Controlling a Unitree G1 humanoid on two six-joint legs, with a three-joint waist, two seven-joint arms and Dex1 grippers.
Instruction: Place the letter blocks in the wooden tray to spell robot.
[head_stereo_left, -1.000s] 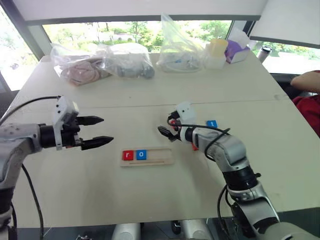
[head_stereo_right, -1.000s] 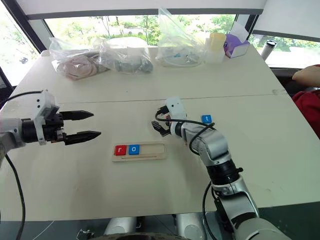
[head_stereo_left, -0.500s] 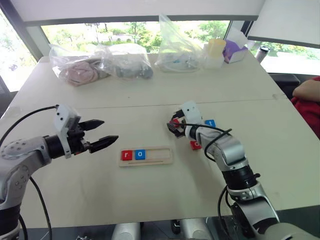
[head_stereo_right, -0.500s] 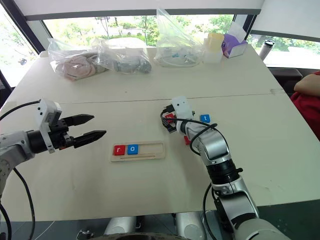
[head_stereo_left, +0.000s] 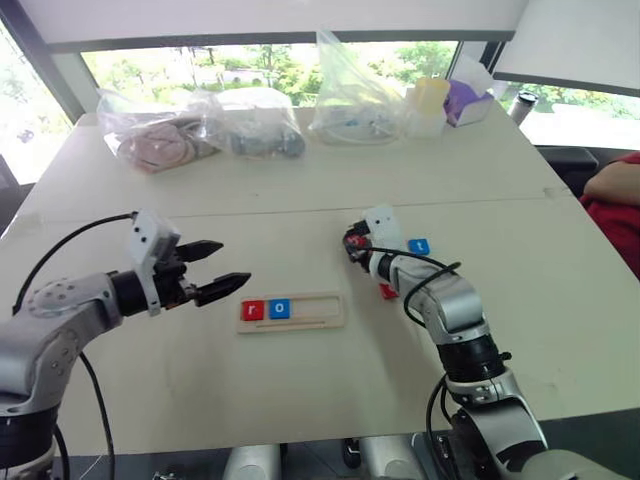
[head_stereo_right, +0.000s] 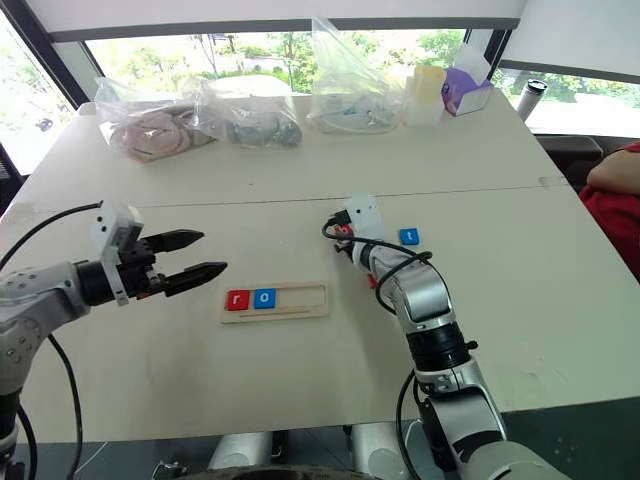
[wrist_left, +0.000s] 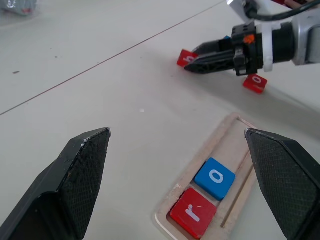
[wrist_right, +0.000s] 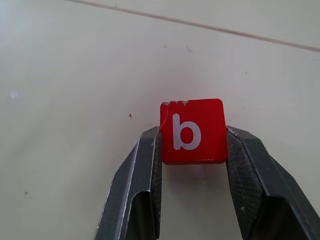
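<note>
The wooden tray (head_stereo_left: 320, 308) lies mid-table, with a red r block (head_stereo_left: 253, 310) and a blue o block (head_stereo_left: 280, 308) in its left end. My right gripper (wrist_right: 191, 145) is shut on a red b block (wrist_right: 191, 131) that rests on the table, behind and to the right of the tray. A red o block (head_stereo_left: 387, 291) lies beside that arm. Farther right is a blue t block (head_stereo_left: 419, 246). My left gripper (head_stereo_left: 235, 263) hovers open to the left of the tray, holding nothing.
Clear plastic bags (head_stereo_left: 255, 125) with contents line the table's far side, next to a yellow cup (head_stereo_left: 432, 95) and a purple box (head_stereo_left: 470, 100). A person's arm in a red sleeve (head_stereo_left: 615, 185) rests at the right edge.
My right gripper moved right to the b block and shut on it. My left gripper swung a little toward the tray, still open.
</note>
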